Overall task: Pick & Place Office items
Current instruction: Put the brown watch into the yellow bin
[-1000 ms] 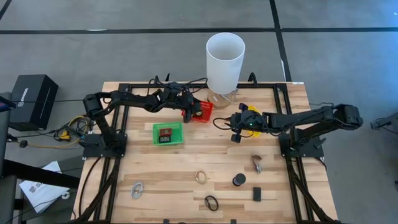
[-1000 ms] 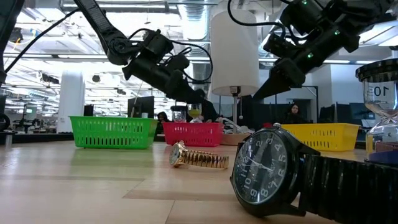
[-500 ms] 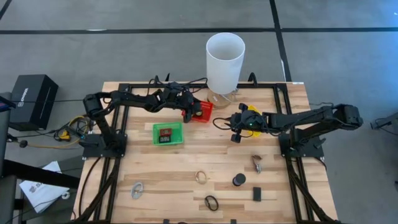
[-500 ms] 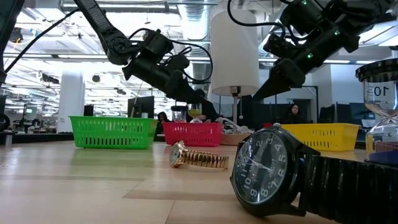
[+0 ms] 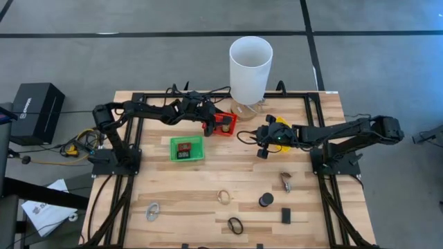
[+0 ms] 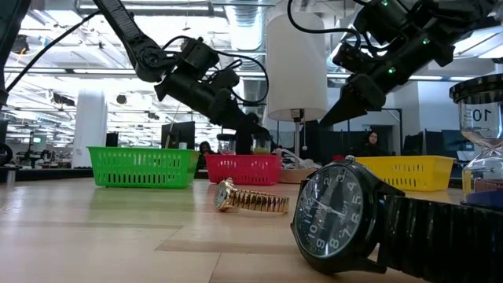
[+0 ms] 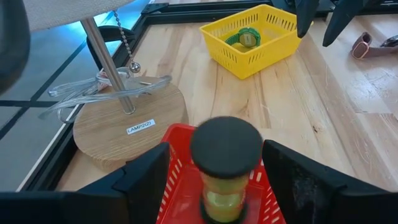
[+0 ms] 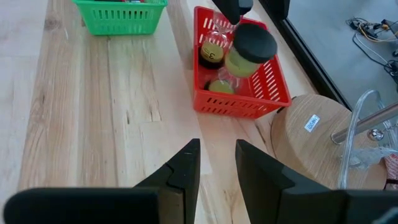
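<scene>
Grey floor (image 5: 138, 55) with dark lines is spreading round the wooden counter (image 5: 208, 180); a black box (image 5: 34, 111) is sitting alongside, ceiling lights (image 6: 71, 79) glowing beyond.

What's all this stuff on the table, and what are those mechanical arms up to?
Lamp: one, white shade, wooden base, table's far edge.
Red basket: one, beside the lamp.
Sand timers: at least two, black caps, yellow-green sand, in the red basket.
Green basket: one, mid-table, holding a red-and-black piece.
Yellow basket: one, holding a green watch.
Loose watches: gold, black, silvery, brownish, near side.
Black round item, black block: near side.
Left gripper: open, astride a timer.
Right gripper: open, empty, by the yellow basket.
</scene>
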Robot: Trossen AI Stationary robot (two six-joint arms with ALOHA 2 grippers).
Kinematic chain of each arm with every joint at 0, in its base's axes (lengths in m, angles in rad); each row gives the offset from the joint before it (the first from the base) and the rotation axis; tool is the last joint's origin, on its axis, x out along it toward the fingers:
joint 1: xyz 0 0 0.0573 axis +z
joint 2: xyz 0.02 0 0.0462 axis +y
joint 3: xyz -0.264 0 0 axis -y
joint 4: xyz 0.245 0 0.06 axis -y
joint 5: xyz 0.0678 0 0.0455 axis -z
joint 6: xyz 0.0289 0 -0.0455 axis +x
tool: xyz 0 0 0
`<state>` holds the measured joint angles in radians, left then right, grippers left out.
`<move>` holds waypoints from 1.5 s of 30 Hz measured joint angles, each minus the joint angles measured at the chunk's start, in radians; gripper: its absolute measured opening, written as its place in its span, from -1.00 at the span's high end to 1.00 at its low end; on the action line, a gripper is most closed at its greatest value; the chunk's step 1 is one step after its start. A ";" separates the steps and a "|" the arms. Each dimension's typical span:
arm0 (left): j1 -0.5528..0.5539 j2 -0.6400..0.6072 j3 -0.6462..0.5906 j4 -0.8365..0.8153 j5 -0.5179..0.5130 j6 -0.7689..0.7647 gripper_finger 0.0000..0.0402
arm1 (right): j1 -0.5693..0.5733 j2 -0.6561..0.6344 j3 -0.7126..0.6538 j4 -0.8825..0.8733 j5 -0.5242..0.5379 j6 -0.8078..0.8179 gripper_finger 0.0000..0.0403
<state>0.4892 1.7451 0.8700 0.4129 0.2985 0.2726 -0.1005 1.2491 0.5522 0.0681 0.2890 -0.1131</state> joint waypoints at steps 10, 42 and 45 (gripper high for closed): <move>0.000 -0.001 0.000 0.020 0.000 0.000 -0.23 | 0.000 0.000 0.000 0.000 0.000 0.046 0.54; -0.213 -0.256 -0.002 0.015 0.002 -0.045 -0.06 | 0.000 0.000 0.000 0.119 0.000 0.169 0.57; -0.220 -0.256 -0.002 0.013 0.002 -0.045 -0.04 | 0.005 -0.016 0.035 0.028 -0.039 0.166 0.60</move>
<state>0.2692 1.4895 0.8677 0.4254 0.3007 0.2278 -0.0954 1.2329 0.5868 0.0957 0.2501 0.0531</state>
